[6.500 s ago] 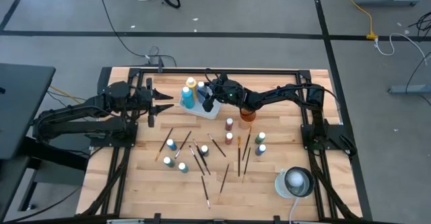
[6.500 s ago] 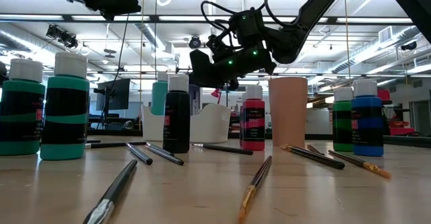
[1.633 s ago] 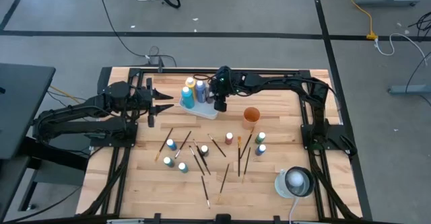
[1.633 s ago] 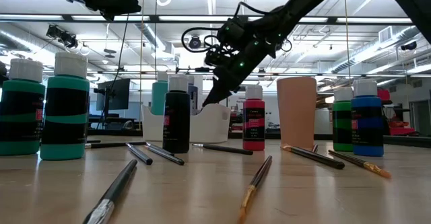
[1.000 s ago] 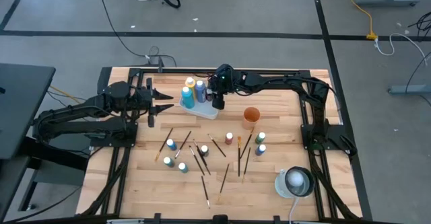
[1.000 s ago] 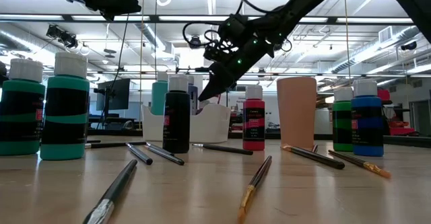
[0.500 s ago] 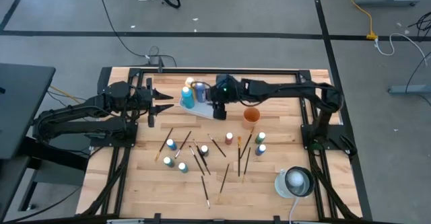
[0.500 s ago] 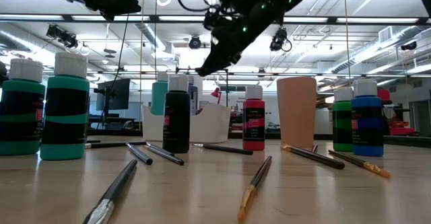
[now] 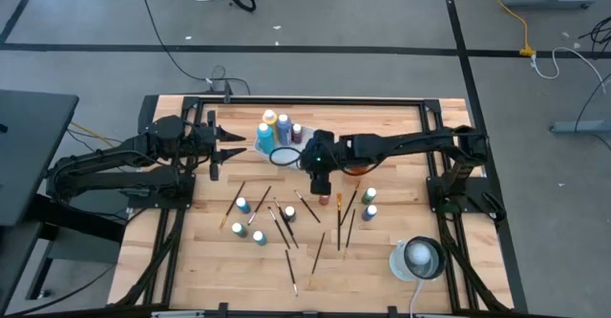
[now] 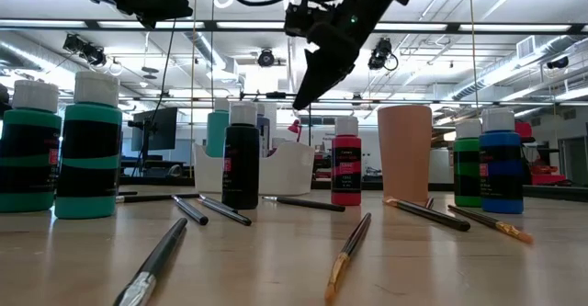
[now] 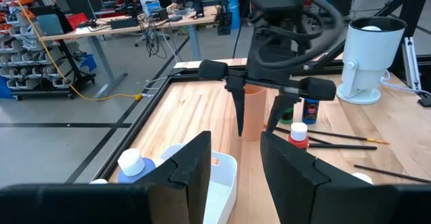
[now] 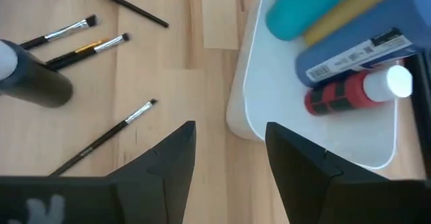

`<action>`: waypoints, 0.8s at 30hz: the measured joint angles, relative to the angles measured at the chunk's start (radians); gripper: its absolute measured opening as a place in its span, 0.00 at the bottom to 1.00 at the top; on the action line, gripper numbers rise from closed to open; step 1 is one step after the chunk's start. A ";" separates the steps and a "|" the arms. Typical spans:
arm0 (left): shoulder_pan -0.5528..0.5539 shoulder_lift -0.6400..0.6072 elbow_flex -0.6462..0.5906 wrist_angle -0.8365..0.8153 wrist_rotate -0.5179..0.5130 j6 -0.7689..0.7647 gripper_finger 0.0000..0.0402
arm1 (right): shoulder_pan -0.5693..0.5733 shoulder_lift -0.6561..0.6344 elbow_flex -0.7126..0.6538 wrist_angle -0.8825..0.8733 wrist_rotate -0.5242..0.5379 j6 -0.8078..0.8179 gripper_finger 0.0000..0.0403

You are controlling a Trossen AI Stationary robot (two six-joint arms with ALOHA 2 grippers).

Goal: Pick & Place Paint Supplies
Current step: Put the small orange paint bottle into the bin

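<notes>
While the left gripper (image 9: pixel 232 147) waits spread at the table's left, the right gripper (image 9: pixel 321 177) hovers empty and parted above the table, with brushes (image 9: pixel 307 205) alongside.

A dark robot gripper (image 10: pixel 308 93) hangs from above, fingertips pointing down over the white rectangular tray (image 10: pixel 276 166). On the wooden table (image 10: pixel 276 269) stand a black white-capped bottle (image 10: pixel 241 156), a red bottle (image 10: pixel 346 162), an orange-brown cup (image 10: pixel 403 153), teal bottles (image 10: pixel 89 147) and a blue bottle (image 10: pixel 502 162), with thin dark paintbrushes (image 10: pixel 158 255) lying in front
</notes>
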 joint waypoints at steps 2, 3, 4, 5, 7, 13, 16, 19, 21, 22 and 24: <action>0.000 0.000 0.000 0.000 0.000 0.000 0.35 | 0.016 0.000 0.000 0.000 0.004 0.020 0.46; 0.000 0.000 0.000 0.000 0.000 0.000 0.35 | 0.024 0.000 0.000 -0.005 -0.001 0.035 0.46; 0.000 0.000 0.000 0.000 0.000 0.000 0.35 | 0.032 0.000 0.000 -0.015 -0.011 0.049 0.46; 0.000 0.000 0.000 0.000 0.000 0.000 0.35 | 0.040 0.000 0.000 -0.027 -0.021 0.061 0.46; 0.000 0.000 0.000 0.002 0.000 -0.002 0.35 | 0.056 0.000 0.000 -0.048 -0.031 0.081 0.46; 0.000 0.000 0.000 0.073 0.003 -0.013 0.35 | 0.096 0.000 0.000 -0.089 -0.019 0.119 0.46; 0.000 0.000 0.000 0.060 0.006 -0.064 0.35 | 0.117 0.000 0.000 -0.092 0.027 0.136 0.46; 0.000 0.014 0.000 0.041 0.014 -0.076 0.35 | 0.138 0.000 0.000 -0.123 0.060 0.134 0.46; 0.000 0.027 -0.001 0.011 0.040 -0.073 0.35 | 0.146 0.000 0.000 -0.155 0.060 0.151 0.46; 0.000 0.036 -0.004 0.008 0.059 -0.084 0.35 | 0.149 0.000 0.000 -0.169 0.055 0.165 0.46; 0.000 0.059 -0.008 -0.007 0.099 -0.093 0.35 | 0.152 0.000 0.000 -0.204 0.045 0.187 0.46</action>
